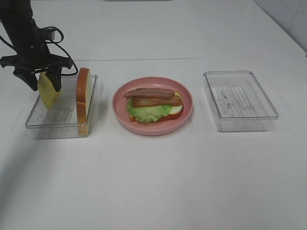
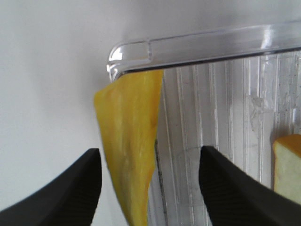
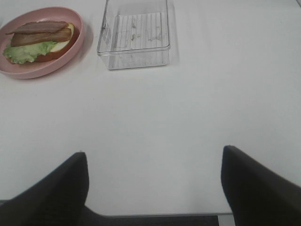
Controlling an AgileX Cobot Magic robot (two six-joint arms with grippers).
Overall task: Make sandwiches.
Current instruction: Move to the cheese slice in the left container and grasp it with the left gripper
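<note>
Meanwhile, the left end effector (image 1: 45, 85) hung spread around a yellow cheese slice (image 1: 48, 97) leaning in the clear tray (image 1: 55, 126) left of the pink plate (image 1: 152, 129), near an upright bread slice (image 1: 83, 98). On the plate lay the half-built sandwich (image 1: 153, 104). The right end effector (image 3: 153, 188), also spread, hovered over the worktop (image 3: 188, 108), well apart from the plate.

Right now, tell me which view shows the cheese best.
Left wrist: the cheese fills the middle, close and sharp, inside the open left hand. Exterior high shows it small, partly hidden by that hand. Right wrist shows none of it.
</note>
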